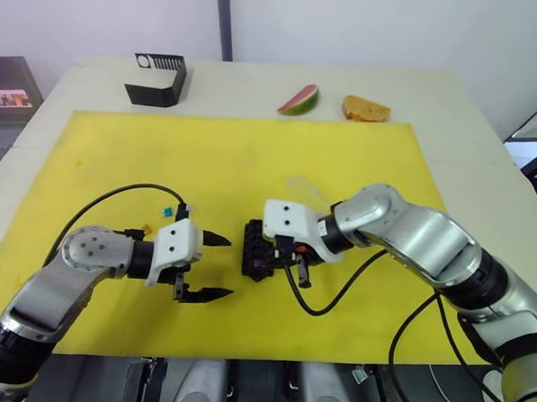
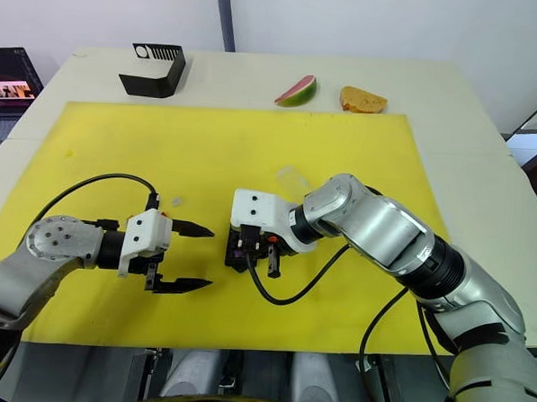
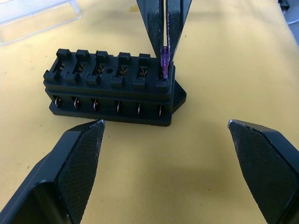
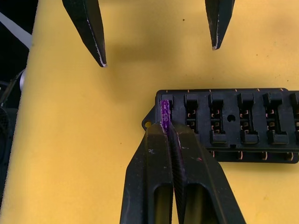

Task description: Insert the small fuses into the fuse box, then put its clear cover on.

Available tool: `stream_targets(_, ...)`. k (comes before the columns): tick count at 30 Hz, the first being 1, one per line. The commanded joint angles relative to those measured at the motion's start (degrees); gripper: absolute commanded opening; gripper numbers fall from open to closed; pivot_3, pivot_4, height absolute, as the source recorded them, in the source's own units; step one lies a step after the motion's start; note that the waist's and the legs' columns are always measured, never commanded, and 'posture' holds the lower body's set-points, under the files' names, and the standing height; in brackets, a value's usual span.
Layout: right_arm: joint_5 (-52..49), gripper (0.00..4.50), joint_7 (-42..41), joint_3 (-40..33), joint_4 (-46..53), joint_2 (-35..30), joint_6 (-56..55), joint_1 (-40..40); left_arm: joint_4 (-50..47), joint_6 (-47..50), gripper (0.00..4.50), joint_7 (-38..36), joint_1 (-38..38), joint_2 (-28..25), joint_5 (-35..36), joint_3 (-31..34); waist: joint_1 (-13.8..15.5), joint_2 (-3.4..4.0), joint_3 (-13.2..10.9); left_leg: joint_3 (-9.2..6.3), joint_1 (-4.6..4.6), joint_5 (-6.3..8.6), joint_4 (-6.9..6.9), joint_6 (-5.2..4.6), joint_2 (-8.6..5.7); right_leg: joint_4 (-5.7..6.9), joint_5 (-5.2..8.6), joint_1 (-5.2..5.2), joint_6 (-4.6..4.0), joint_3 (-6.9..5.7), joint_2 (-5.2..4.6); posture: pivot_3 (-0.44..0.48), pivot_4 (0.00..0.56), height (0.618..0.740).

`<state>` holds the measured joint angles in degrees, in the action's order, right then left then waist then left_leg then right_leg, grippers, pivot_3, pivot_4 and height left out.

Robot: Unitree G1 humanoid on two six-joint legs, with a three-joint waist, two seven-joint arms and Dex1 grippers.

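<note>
The black fuse box [image 1: 255,250] lies on the yellow mat [image 1: 253,155], mid-front. My right gripper [image 4: 169,128] is shut on a purple fuse [image 4: 164,112], holding it upright in the end slot of the fuse box [image 4: 224,123]. The same purple fuse [image 3: 164,63] stands at the box's corner in the left wrist view. My left gripper [image 1: 231,268] is open just left of the box, not touching it, with its fingers [image 3: 70,163] on either side. The clear cover [image 1: 305,189] lies on the mat behind the box. A tiny teal fuse [image 1: 169,211] rests near my left wrist.
A black bent bracket [image 1: 158,80] stands at the back left of the table. A watermelon slice [image 1: 299,100] and a piece of bread [image 1: 365,109] lie at the back, beyond the mat. Cables loop from both wrists over the mat.
</note>
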<state>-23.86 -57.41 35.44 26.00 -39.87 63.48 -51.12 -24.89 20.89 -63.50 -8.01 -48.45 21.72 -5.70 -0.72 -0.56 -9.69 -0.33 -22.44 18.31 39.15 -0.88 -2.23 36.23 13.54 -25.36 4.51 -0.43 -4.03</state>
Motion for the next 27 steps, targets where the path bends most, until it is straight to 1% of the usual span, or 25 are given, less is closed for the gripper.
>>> stream_targets(1,-0.22,0.0,-0.15,-1.82,1.53,0.05,0.33,-1.26,-0.97,-0.57,4.44,0.03,-0.61,-0.1,-0.19,0.29,0.01,0.0,0.0,0.0,0.0,0.0,0.0,0.0,0.0,0.0,0.0,0.0,0.0,0.0,0.0,0.0,0.15,0.74)
stream_targets(14,-1.27,0.0,-0.47,-3.63,1.52,0.51,1.52,-2.04,-0.76,-0.91,4.44,-0.08,-0.83,0.07,-0.66,-0.12,0.0,0.0,0.0,0.0,0.0,0.0,0.0,0.0,0.0,0.0,0.0,0.0,0.0,0.0,0.0,0.0,0.15,0.74)
stream_targets(27,0.24,0.0,0.38,-1.07,2.34,-0.04,0.76,-0.01,-0.27,-1.18,4.44,-0.43,-1.06,-0.11,-1.08,0.03,0.0,0.0,0.0,0.0,0.0,0.0,0.0,0.0,0.0,0.0,0.0,0.0,0.0,0.0,0.01,0.0,0.15,0.74)
